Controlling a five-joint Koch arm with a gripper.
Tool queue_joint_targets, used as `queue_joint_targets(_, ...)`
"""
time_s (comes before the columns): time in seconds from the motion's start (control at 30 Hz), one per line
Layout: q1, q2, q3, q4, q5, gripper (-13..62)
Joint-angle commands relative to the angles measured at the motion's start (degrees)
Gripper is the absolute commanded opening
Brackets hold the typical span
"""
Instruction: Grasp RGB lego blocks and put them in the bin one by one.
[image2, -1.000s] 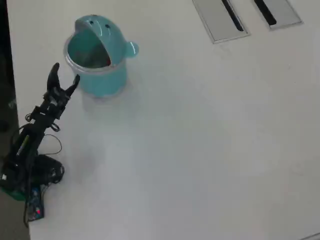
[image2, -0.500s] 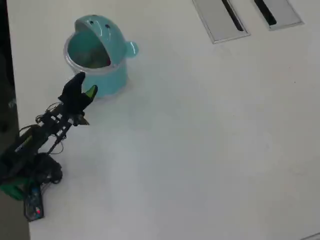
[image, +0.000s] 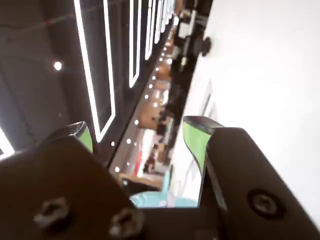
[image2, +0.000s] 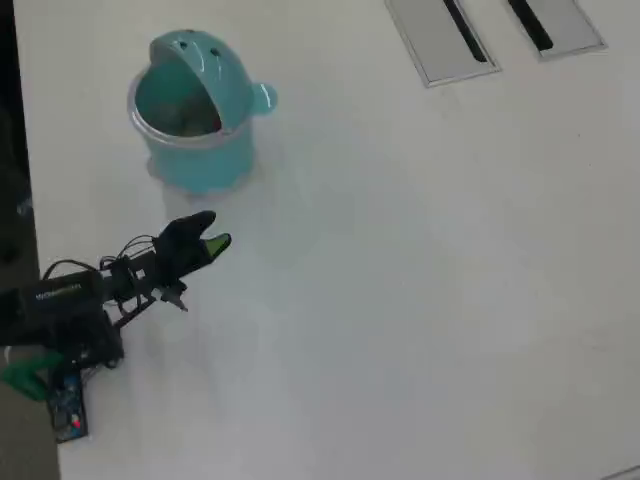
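- Gripper (image2: 212, 240): black, green-lined, low over the table in the overhead view, pointing right, below the bin and clear of it. The wrist view shows its green pads (image: 196, 140) spread apart with nothing between them.
- Bin (image2: 196, 108): round, teal, upper left of the overhead view, its domed lid tipped back so the mouth is open towards the arm. In the wrist view only a teal sliver (image: 162, 200) shows low between the jaws.
- Lego blocks: none visible on the white table (image2: 420, 280) in either view. A dim reddish speck inside the bin's mouth may be one; too small to tell. Count the rest as unlocated, not as delivered.
- Grey slotted plates (image2: 440, 38): top right, well apart from everything; not part of the job.
- Step in hand, as you should judge it: between deliveries, hand empty, seeking the next block.
- Handling notes for you: the wrist camera looks out at the room, not down, so tilt it to the table before committing. Sweep the near edge beside the arm's base (image2: 60, 340), where the arm itself may hide a cube. Once you find one, keep the jaws wide, come down straight with a pad on each flat face, and close gently; a cube this small may squirt sideways.
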Motion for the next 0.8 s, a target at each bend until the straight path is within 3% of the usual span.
queue_joint_targets(0.0,1.41,4.39,0.62,-12.39,0.26,32.8)
queue_joint_targets(0.77,6.86,4.22,30.59,-34.10,5.71,32.3)
